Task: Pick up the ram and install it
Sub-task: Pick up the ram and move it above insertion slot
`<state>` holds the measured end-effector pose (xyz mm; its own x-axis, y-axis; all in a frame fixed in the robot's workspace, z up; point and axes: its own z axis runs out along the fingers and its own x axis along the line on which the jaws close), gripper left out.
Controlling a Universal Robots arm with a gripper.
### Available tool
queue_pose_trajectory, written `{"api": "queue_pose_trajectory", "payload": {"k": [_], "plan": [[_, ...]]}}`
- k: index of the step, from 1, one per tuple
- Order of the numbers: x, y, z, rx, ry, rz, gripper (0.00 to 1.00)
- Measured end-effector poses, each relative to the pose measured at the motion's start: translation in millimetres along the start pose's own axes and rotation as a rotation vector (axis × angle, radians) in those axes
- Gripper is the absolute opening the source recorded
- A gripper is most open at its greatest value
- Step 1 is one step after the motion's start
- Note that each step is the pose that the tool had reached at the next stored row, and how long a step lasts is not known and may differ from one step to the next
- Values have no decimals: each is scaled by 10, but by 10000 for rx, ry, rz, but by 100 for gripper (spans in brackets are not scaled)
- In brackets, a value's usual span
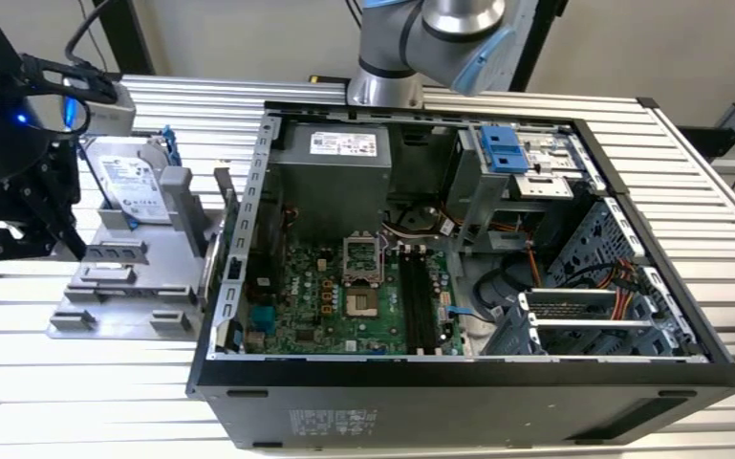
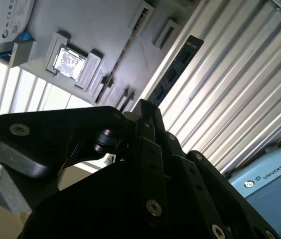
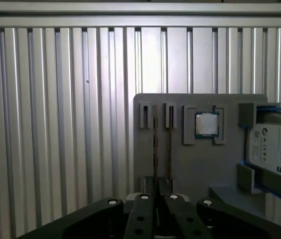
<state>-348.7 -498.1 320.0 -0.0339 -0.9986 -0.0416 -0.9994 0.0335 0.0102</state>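
Observation:
The ram (image 2: 173,72) is a long dark stick held in my gripper above the grey holder (image 1: 118,287), on the exterior view's left beside the computer case. From above it shows as a thin dark line (image 3: 154,144). In the exterior view it is at my gripper's fingertips. My black gripper (image 1: 33,241) hangs above the holder's left part, holding the ram. In both wrist views its fingers (image 3: 158,193) (image 2: 143,112) lie together with the ram between them.
A silver hard drive (image 1: 131,186) in a blue frame leans at the holder's back. A square processor (image 3: 207,124) sits in a holder pocket. The open case (image 1: 469,373) shows a green motherboard (image 1: 341,296) with long black memory slots (image 1: 421,296). The table is ribbed aluminium (image 3: 56,124).

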Motion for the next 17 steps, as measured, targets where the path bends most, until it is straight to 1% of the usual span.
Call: {"api": "queue_pose_trajectory", "payload": {"k": [9,17], "plan": [[-5,1,-111,0,0,0,0],[-8,2,-192,0,0,0,0]]}}
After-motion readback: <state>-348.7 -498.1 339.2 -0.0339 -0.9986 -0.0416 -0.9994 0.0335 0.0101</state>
